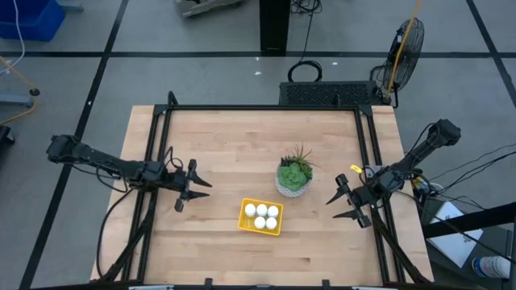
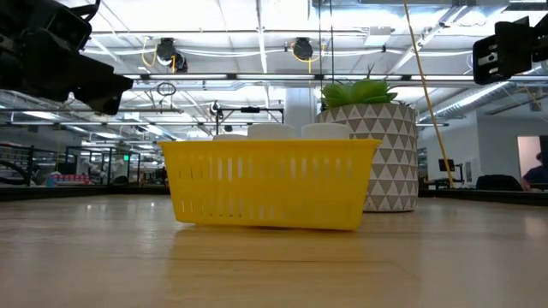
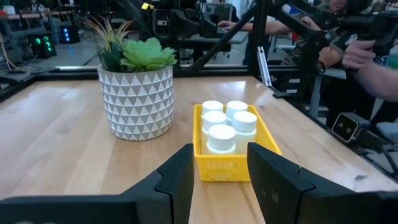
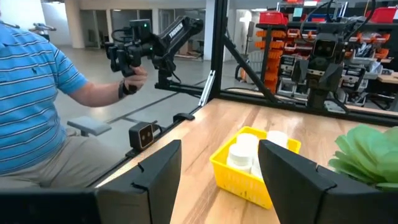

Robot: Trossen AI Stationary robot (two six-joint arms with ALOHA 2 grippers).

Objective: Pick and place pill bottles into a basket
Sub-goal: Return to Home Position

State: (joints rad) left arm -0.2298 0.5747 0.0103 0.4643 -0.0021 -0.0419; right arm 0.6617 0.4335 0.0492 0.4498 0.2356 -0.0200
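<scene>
While left claw [image 1: 197, 196] at middle left and right claw [image 1: 332, 209] at middle right hang with jaws apart, white bottles [image 1: 261, 214] stand clustered inside yellow basket [image 1: 276, 231], lower centre of frame.

The bright-yellow basket [image 2: 270, 184], a shallow square tray with slatted walls, sits flat on the counter [image 1: 226, 145] near its middle, turned slightly askew. Five white pill bottles [image 3: 221, 134] stand upright inside, packed close, round caps rising above the rim
</scene>
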